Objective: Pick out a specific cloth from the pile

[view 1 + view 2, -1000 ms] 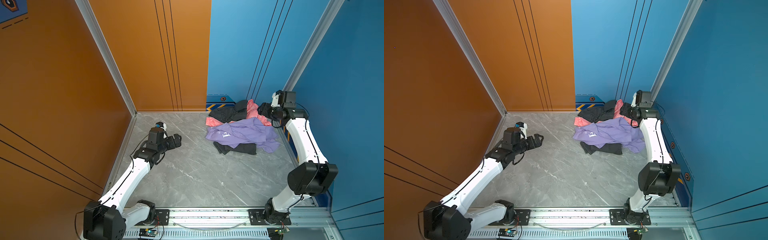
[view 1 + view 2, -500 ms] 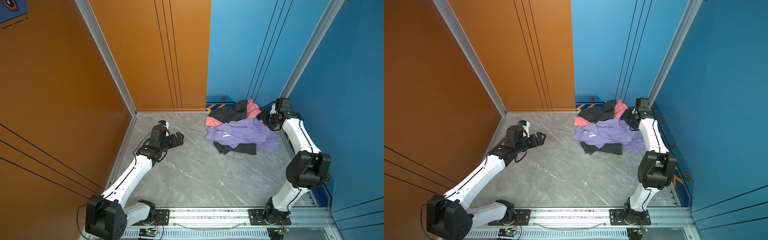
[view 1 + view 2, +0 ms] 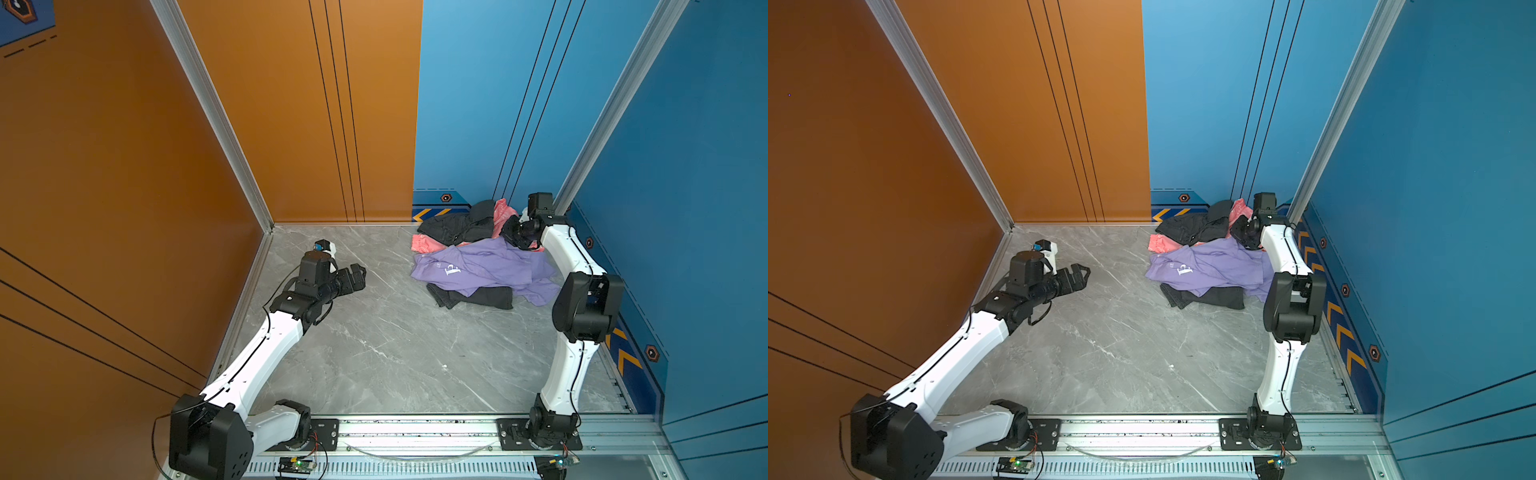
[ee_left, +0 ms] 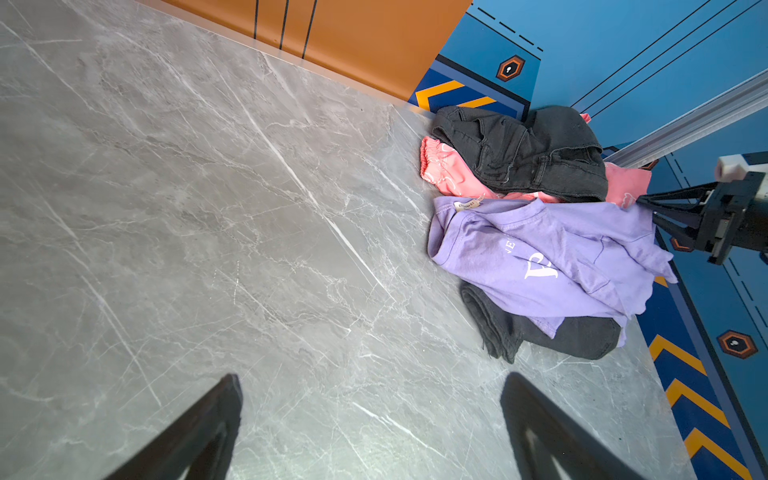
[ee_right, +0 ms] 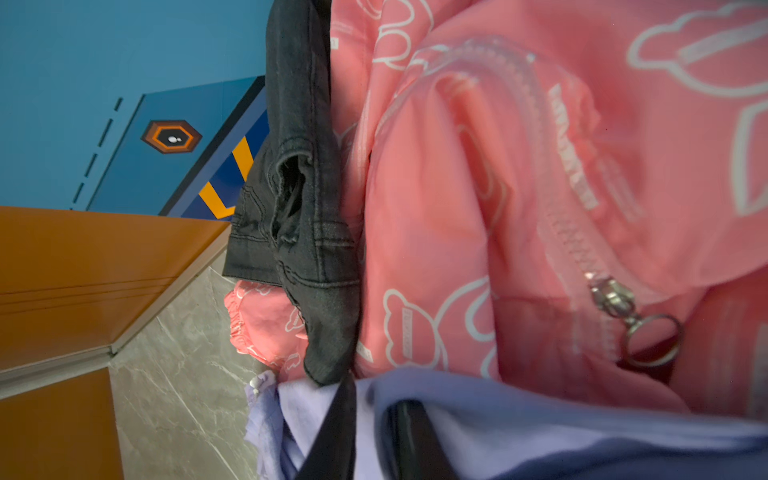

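Note:
The cloth (image 3: 482, 266) (image 3: 1217, 266) (image 4: 540, 249) is a lilac T-shirt with a white logo, draped over the front of the pile in the far right corner. The pile also holds a coral-pink patterned garment (image 3: 428, 243) (image 5: 436, 208), a dark grey garment (image 3: 457, 226) on top and another (image 3: 482, 297) under the lilac shirt. My right gripper (image 3: 510, 236) (image 3: 1239, 235) (image 5: 374, 399) sits at the far edge of the cloth, its fingers shut on a fold of lilac fabric. My left gripper (image 3: 359, 274) (image 3: 1084, 274) (image 4: 374, 378) hovers open over bare floor, left of the pile.
The grey marble floor (image 3: 395, 353) is walled by orange panels on the left and blue panels (image 3: 685, 208) on the right. The pile lies tight against the blue wall and the corner post (image 3: 582, 166). A metal rail (image 3: 415, 432) carries both arm bases in front.
The right gripper has dropped onto the far edge of the lilac shirt and its fingers have come together on the fabric. The left arm has stayed in place, still open.

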